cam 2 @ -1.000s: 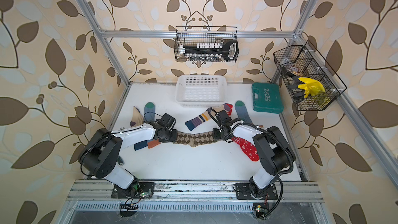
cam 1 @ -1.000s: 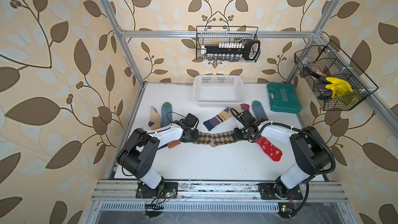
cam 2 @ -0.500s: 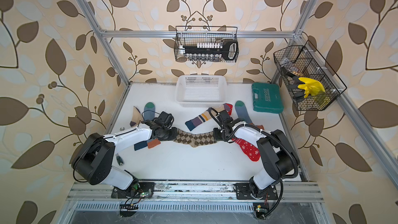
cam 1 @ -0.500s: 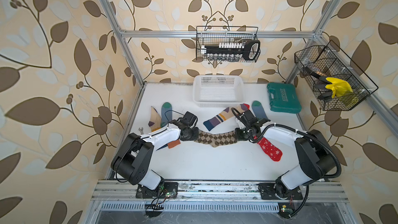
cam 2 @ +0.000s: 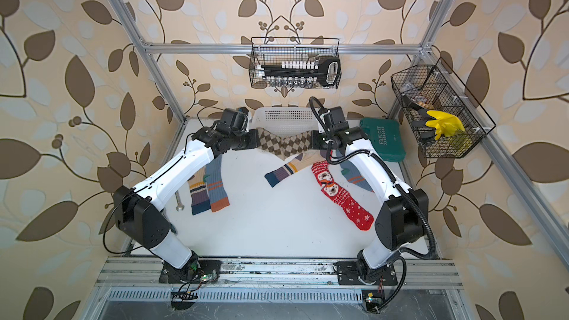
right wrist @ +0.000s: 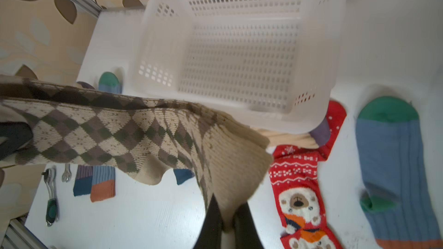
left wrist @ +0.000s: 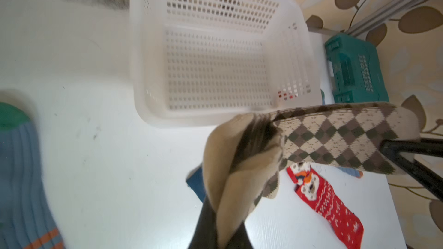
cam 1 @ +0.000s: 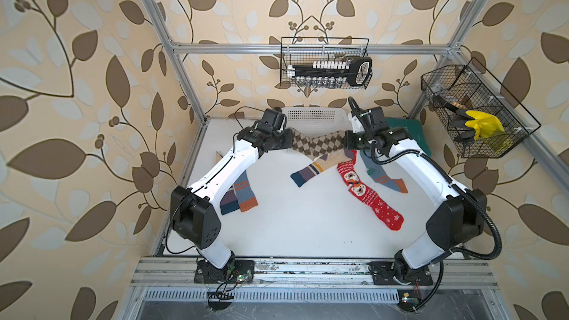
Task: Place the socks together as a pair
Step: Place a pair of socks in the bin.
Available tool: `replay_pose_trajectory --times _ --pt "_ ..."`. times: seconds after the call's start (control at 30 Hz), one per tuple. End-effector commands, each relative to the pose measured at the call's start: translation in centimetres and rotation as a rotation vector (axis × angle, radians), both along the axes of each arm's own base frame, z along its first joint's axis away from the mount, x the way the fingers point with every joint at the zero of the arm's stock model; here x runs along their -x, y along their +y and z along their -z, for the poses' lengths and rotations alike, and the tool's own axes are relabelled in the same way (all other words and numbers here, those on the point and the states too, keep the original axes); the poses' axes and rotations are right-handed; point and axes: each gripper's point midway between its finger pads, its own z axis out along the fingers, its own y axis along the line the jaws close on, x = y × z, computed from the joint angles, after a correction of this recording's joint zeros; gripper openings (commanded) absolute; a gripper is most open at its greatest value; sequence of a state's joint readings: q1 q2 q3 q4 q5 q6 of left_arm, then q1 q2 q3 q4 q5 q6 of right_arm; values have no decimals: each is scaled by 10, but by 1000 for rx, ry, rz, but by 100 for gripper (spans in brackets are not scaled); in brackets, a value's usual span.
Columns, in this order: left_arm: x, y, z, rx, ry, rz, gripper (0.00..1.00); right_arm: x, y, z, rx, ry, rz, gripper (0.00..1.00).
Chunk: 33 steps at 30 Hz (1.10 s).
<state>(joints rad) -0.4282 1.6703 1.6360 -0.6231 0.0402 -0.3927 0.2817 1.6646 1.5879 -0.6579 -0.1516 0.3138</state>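
While clear of the table (cam 1: 308, 226), stretched at 12 o'clock just in front of the white basket (cam 1: 311, 115): brown-tan argyle socks (cam 1: 317, 144), pinched at the 9 o'clock end by the left gripper (cam 1: 290, 143) and at the 3 o'clock end by the right gripper (cam 1: 345, 140). Flat beneath, toward 3 o'clock: striped sock (cam 1: 317, 167), red sock (cam 1: 366, 193), blue-grey sock (cam 1: 380, 177). At 9 o'clock, side by side: second striped sock (cam 2: 197, 193), second blue-grey sock (cam 2: 217, 186).
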Motion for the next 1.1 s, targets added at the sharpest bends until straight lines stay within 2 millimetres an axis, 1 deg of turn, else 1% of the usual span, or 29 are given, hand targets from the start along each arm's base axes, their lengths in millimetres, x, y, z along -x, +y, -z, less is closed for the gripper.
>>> replay_pose_trajectory --times 0.0,0.03,0.1,0.17,0.2,0.27,0.4,0.5,0.63,0.73,0.83,0.87,0.9,0.93,1.0,1.07 --pt "-24 16 5 -107 19 -35 0 -22 -5 17 3 73 -6 0" --pt "-33 17 4 -117 16 -41 0 -31 -5 19 -3 79 -4 0" --pt "-52 19 9 -143 30 -60 0 -50 -4 24 -16 93 -1 0" --pt "-68 21 15 -170 36 -75 0 -64 1 33 -29 106 -12 0" --pt "-78 20 15 -179 26 -83 0 -69 2 39 -29 115 -16 0" --pt "-91 21 23 -197 22 -93 0 -78 4 53 -16 130 -20 0" --pt "-115 22 53 -207 43 -107 0 -98 -1 81 -23 163 -9 0" --pt "-128 23 79 -221 80 -111 0 -109 -2 96 -23 192 -10 0" --pt "-138 24 104 -249 117 -116 0 -117 -1 117 -16 221 -6 0" --pt "-143 25 118 -264 125 -122 0 -119 -2 134 -1 247 -1 0" --pt "-146 24 125 -268 123 -118 0 -121 -4 144 5 261 2 0" --pt "-147 24 125 -268 122 -118 0 -122 -3 146 6 264 2 3" --pt "-147 24 126 -267 120 -115 2 -123 -3 148 6 266 3 8" --pt "-148 23 126 -266 118 -114 8 -123 -4 149 8 267 5 12" --pt "-149 18 123 -253 99 -93 28 -123 -4 148 11 263 5 22" --pt "-147 12 110 -244 57 -73 41 -123 -4 139 10 233 2 30"
